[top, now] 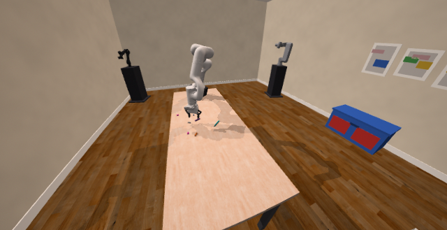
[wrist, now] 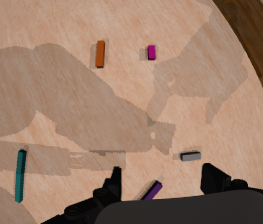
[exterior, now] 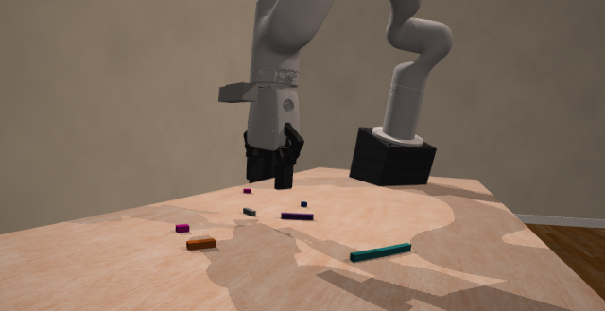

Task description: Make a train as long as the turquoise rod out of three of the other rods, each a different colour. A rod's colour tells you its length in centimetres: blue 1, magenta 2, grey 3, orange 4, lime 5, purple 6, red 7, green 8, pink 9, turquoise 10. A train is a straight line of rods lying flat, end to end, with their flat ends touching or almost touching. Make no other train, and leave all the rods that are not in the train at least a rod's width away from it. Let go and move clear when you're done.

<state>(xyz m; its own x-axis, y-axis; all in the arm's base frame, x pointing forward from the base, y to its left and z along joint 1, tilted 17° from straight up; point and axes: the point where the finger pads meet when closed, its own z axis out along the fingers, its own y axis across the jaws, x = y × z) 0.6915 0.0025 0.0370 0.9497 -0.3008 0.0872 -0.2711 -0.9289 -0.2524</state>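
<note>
Directional lighting is filling all views; no glare is showing. The arm (exterior: 284,42) is casting broad hard-edged shadows across the table (exterior: 95,273). Wrist view is bending at the edges; rods in the top view are reading tiny.

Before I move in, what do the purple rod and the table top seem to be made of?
Purple rod: probably hard plastic or painted wood; flat matte colour, sharp square edges, no grain visible. Table top: looks like pale wood or veneer; faint grain streaks, dull finish, hard-edged shadows without glare.
</note>
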